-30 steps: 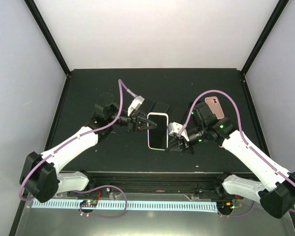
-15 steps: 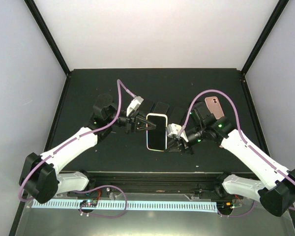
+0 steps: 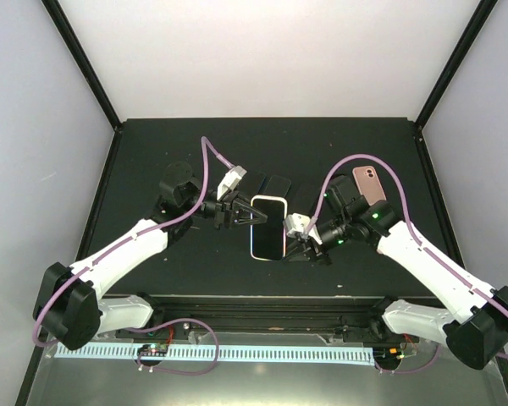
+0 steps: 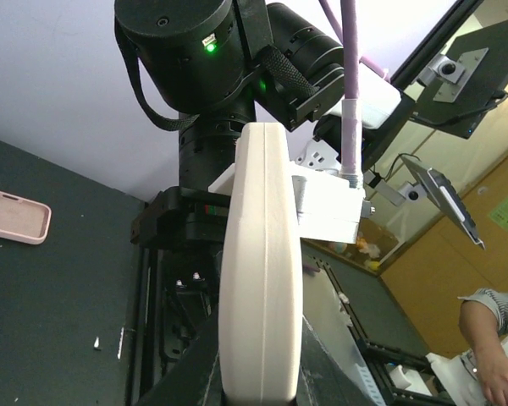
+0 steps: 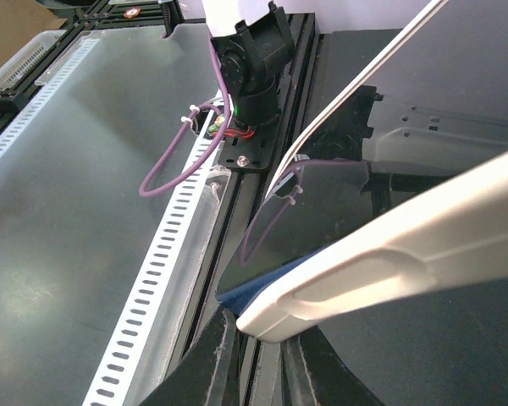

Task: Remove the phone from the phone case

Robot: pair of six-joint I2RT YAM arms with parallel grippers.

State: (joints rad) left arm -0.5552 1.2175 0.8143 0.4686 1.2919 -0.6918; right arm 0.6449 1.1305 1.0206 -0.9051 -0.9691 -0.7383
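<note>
The phone (image 3: 268,228), dark screen up, sits in a white phone case (image 3: 269,199) held above the table between both arms. My left gripper (image 3: 244,212) is shut on the case's left edge. In the left wrist view the white case (image 4: 261,279) stands edge-on between the fingers of the left gripper (image 4: 258,381). My right gripper (image 3: 298,243) is shut on the case's lower right corner. In the right wrist view a blue phone corner (image 5: 258,283) peeks out beside the white case (image 5: 389,262), just above the right gripper (image 5: 267,342).
A pink phone case (image 3: 369,183) lies on the black table (image 3: 152,161) at the back right, next to the right arm; the left wrist view shows the pink case (image 4: 15,227) too. White walls and black posts enclose the table.
The phone in its case and both grippers have shifted a little to the left. The right jaws have closed slightly tighter.
</note>
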